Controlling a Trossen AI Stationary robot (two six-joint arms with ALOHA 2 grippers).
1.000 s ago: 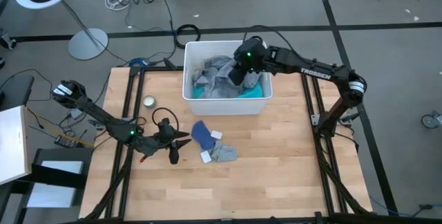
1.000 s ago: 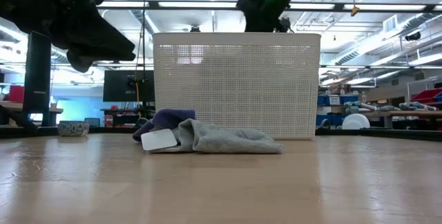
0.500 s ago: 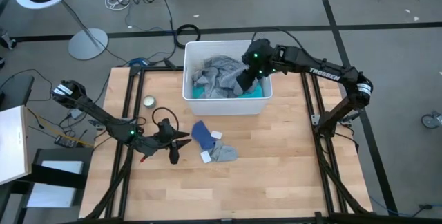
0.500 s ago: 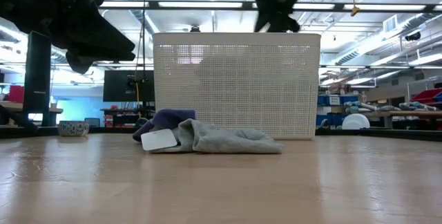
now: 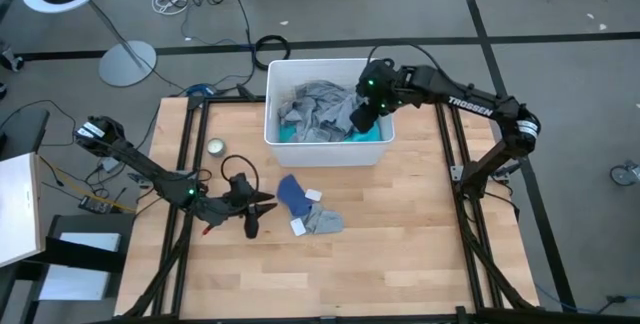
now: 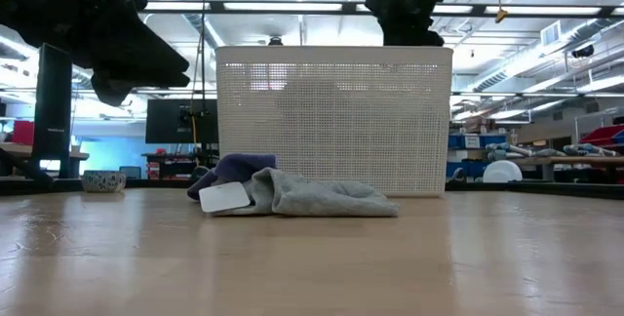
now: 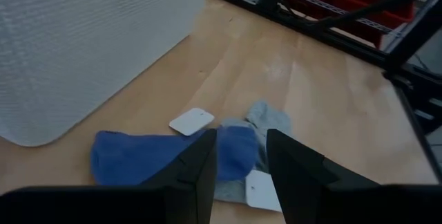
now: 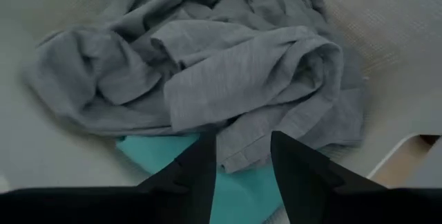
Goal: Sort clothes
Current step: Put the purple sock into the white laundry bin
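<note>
Table (image 5: 400,234): pale wood, bearing bin, socks and both arms

Bin (image 5: 282,134): white perforated plastic, at far edge of table, holding larger clothes

Grey shirt (image 8: 228,79): largest visible piece, heaped in loose folds on top in bin; judged light, limp, sure to drape and trail when lifted; best pinched at raised ridge of a fold near middle of heap, taking only one layer so nothing beneath comes along

Turquoise garment (image 8: 235,182): under shirt, only an edge showing at bin's near side; judged soft and thin, pinned by shirt above, so shirt out first

Right gripper (image 8: 242,156): above bin's right part, fingers parted and empty, tips just over shirt's lower fold where it meets turquoise edge

Left gripper (image 7: 240,160): low over table near its left side, fingers spread, grasping nothing, aimed at socks

Blue sock (image 7: 166,156): flat on table in front of bin, touching grey sock; judged very light, floppy, liable to slide on wood; best taken at bunched middle

Grey sock (image 7: 266,120): beside blue one, crumpled, partly overlapped; same handling

White tags (image 7: 192,121): two small cards at socks, apparently attached; poor places to grip
</note>
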